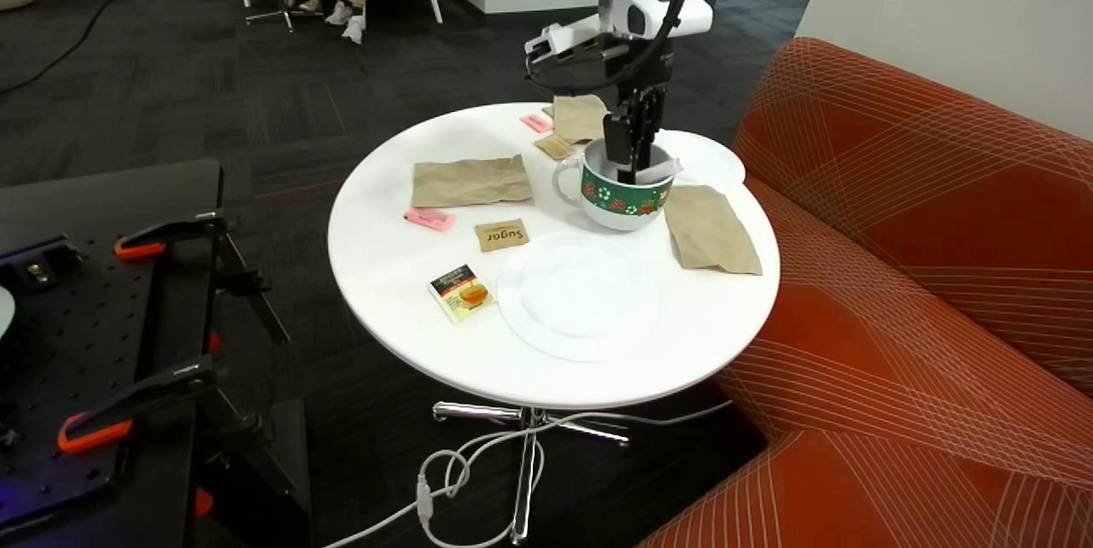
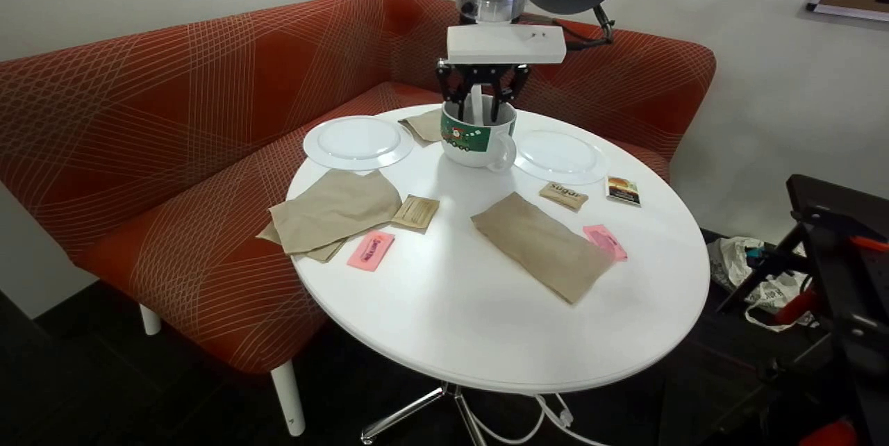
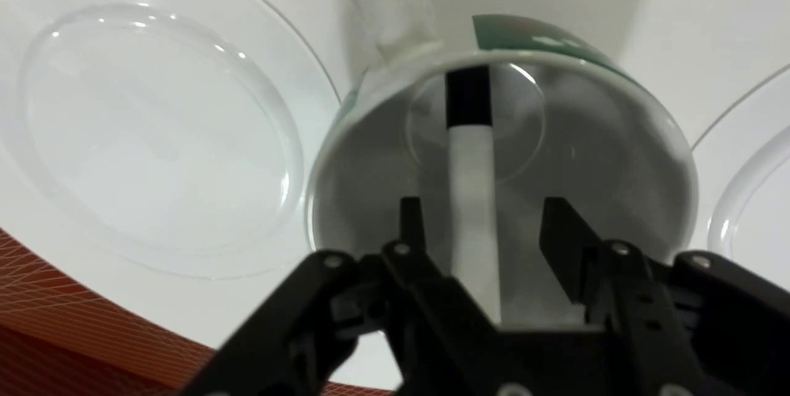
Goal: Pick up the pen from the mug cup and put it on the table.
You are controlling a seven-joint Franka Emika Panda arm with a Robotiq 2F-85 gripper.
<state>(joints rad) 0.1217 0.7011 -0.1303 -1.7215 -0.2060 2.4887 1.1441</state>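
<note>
The white pen with a black end [image 3: 472,186] leans inside the mug cup [image 3: 370,198]. Its black end is low in the mug near the handle side, and its white end shows at the rim in both exterior views [image 1: 659,171] [image 2: 477,97]. The mug, white with a green patterned band [image 1: 616,196] [image 2: 467,137], stands upright on the round white table [image 1: 384,258] [image 2: 486,328]. My gripper [image 3: 484,217] points down with its fingertips inside the mug [image 1: 628,176]. It is open, one finger on each side of the pen, with gaps on both sides.
Clear plates [image 1: 581,296] [image 2: 358,142] lie on either side of the mug. Brown napkins [image 1: 471,183] [image 2: 542,244], a sugar packet [image 1: 502,235], pink packets [image 2: 371,251] and a tea packet [image 1: 461,293] lie on the table. An orange-red sofa [image 1: 922,275] borders the table.
</note>
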